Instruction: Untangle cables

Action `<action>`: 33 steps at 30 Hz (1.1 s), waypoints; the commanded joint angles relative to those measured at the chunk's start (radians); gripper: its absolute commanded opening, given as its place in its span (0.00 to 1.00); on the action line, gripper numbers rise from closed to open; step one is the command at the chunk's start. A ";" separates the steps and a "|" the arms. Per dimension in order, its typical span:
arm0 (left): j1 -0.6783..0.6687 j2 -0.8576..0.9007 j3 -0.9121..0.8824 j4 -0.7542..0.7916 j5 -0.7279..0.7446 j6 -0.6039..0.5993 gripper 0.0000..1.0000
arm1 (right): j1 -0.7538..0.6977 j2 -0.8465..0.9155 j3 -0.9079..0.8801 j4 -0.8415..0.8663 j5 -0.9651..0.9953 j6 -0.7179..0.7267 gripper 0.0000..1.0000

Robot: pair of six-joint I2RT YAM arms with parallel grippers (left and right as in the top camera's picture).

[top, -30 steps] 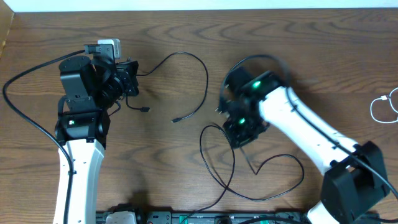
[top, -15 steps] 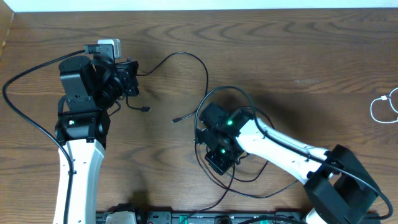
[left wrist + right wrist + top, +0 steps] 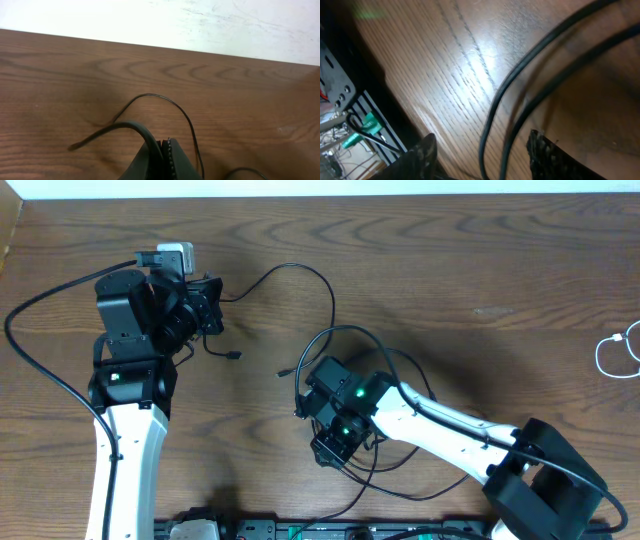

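Right gripper [image 3: 482, 155] straddles two black cables [image 3: 530, 65], jaws apart
Left gripper [image 3: 165, 156] clamped on another cord [image 3: 107, 129], seemingly anchoring it; the pair runs between the right jaws, placed for a grab

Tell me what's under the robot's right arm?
Black cables loop out from beneath the right arm across the wooden table. How they cross underneath is hidden by the arm.

left arm [image 3: 128, 435]: upright at the left side, wrist bent over toward the right | left gripper [image 3: 165, 152]: fingers pressed together, pointing forward | right arm [image 3: 450, 428]: stretched from the near right corner toward the middle | right gripper [image 3: 481, 150]: tipped downward, fingers spread apart
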State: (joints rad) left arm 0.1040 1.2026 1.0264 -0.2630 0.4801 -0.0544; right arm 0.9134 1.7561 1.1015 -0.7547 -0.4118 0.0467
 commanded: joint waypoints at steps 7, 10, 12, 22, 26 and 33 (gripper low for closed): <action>0.004 0.000 -0.001 0.002 0.005 0.009 0.08 | 0.042 -0.003 -0.007 0.025 -0.006 0.002 0.58; 0.004 0.000 -0.001 0.002 0.005 0.009 0.08 | 0.046 -0.003 -0.014 0.040 -0.006 0.002 0.56; 0.004 0.000 -0.001 0.002 0.005 0.009 0.07 | 0.047 -0.003 -0.027 0.058 -0.005 0.002 0.56; 0.004 0.000 -0.001 0.001 0.005 0.009 0.07 | 0.047 -0.003 -0.137 0.176 0.036 0.074 0.57; 0.004 0.000 -0.001 0.001 0.005 0.009 0.07 | 0.047 -0.003 -0.174 0.211 0.036 0.088 0.55; 0.004 0.000 -0.001 0.001 0.005 0.009 0.08 | 0.047 -0.003 -0.208 0.286 0.036 0.146 0.06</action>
State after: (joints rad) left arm 0.1040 1.2026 1.0264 -0.2630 0.4801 -0.0544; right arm 0.9413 1.7557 0.9096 -0.4900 -0.3809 0.1532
